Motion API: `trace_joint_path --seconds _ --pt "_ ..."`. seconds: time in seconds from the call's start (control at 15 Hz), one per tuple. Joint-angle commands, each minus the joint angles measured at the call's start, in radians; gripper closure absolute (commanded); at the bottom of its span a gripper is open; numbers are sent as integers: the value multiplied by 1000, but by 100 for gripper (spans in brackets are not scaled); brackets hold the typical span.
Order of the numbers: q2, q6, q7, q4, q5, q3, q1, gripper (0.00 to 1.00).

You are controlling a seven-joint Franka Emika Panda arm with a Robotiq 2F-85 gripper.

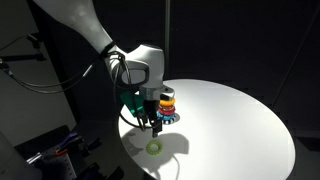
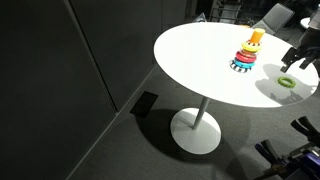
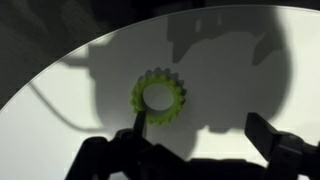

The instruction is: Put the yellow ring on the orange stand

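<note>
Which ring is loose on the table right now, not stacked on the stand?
The yellow-green toothed ring, lying flat and alone beneath the open gripper. The other rings are stacked on the stand, apart from it.

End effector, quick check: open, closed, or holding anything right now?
End effector: open, holding nothing; the lime green toothed ring lies ungrasped on the white table, beside one finger.
</note>
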Motion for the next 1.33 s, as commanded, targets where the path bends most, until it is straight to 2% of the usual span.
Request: trace_joint_path --seconds 0.0,0.47,1.27 --pt "64 51 1 33 -7 -2 -8 0" --pt "135 162 -2 18 3 -10 -24 0" --pt "174 193 -36 18 83 19 -96 0"
